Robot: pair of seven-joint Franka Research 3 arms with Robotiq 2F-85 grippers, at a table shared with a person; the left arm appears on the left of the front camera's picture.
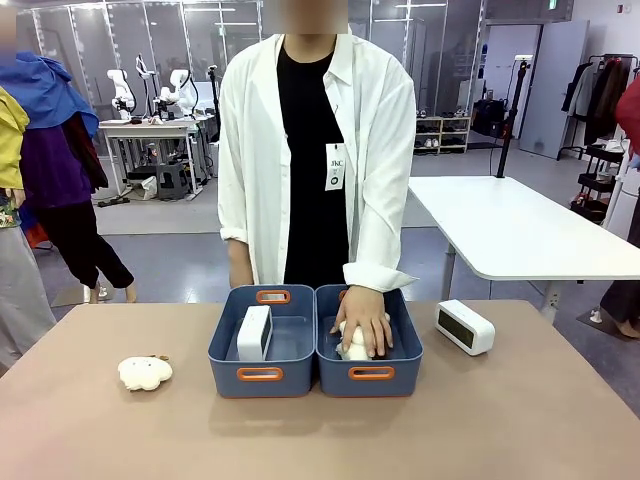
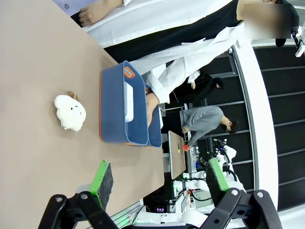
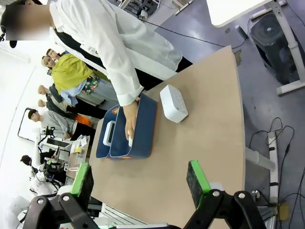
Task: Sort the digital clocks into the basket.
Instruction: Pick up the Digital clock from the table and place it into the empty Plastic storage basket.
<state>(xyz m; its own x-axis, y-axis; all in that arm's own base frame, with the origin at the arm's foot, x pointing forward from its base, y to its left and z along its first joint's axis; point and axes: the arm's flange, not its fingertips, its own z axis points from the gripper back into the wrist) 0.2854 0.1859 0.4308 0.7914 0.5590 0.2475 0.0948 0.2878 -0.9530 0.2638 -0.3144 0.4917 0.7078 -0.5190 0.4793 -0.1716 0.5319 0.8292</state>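
Dark-blue plastic made up the basket [image 1: 225, 365], which sat well ahead of both pincers, touching a matching second bin [image 1: 408, 365] at its side. The first clock [image 1: 254, 332], white, stood upright on its edge inside the basket. The second clock [image 1: 465, 326] lay on the tan desk [image 1: 500, 420] just beside the second bin, ahead of the right pincer [image 3: 139, 179] with bare desk between them. That pincer hung above the desk, its green-padded fingers spread wide and empty. The left pincer [image 2: 158, 179] was likewise wide and held nothing. A cream plush toy [image 1: 145, 372] lay ahead of it, near the basket. A person's hand [image 1: 365, 318] pressed on another plush toy [image 1: 353, 347] inside the second bin.
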